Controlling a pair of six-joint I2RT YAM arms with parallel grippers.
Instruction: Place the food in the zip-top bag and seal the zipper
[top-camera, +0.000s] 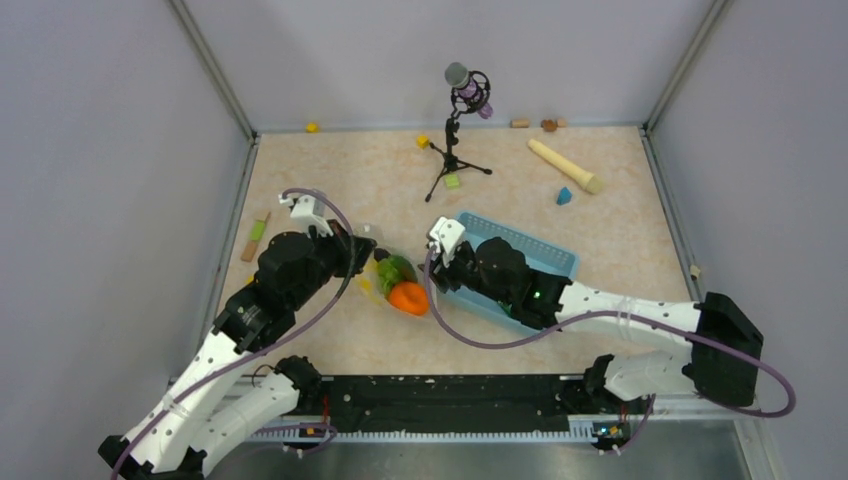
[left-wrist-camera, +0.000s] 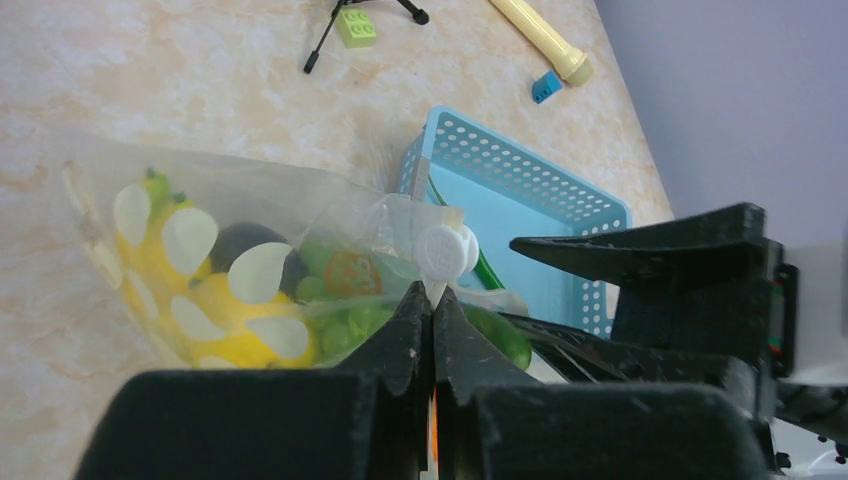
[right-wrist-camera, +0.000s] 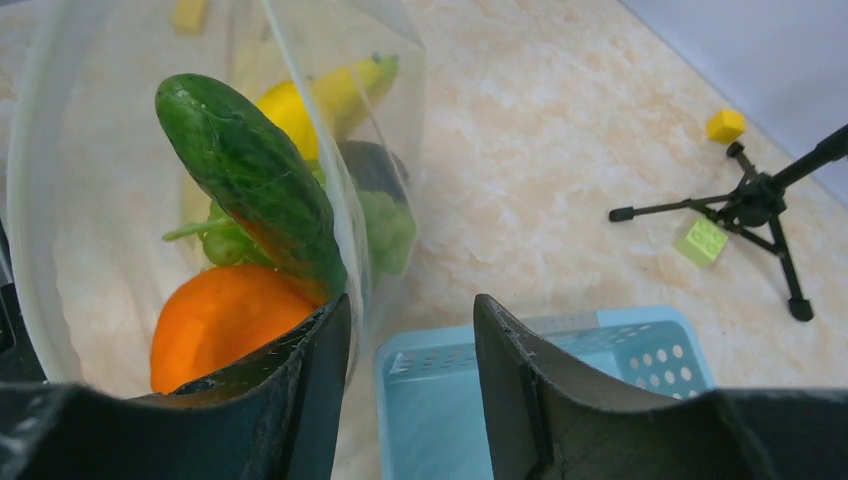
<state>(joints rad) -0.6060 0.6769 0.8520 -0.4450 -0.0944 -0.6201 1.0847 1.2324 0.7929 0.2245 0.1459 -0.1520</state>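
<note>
The zip-top bag (top-camera: 385, 272) lies between my two grippers, its mouth facing the right one. Inside are an orange (right-wrist-camera: 215, 320), a green cucumber (right-wrist-camera: 255, 185), a yellow banana (right-wrist-camera: 335, 85), green grapes (right-wrist-camera: 392, 228) and a dark eggplant (right-wrist-camera: 375, 168). Through the dotted plastic I also see a yellow oval fruit (left-wrist-camera: 235, 335). My left gripper (left-wrist-camera: 432, 290) is shut on a white round tab (left-wrist-camera: 447, 252) at the bag's mouth. My right gripper (right-wrist-camera: 410, 300) stands open at the bag's mouth, with the clear bag wall against its left finger (right-wrist-camera: 320, 340).
The light blue basket (top-camera: 535, 258) sits under my right gripper (top-camera: 442, 262). A microphone tripod (top-camera: 455, 150) stands at the back. A beige cylinder (top-camera: 565, 165), a blue block (top-camera: 564, 195), a green block (top-camera: 452, 181) and a yellow block (top-camera: 422, 141) lie around it.
</note>
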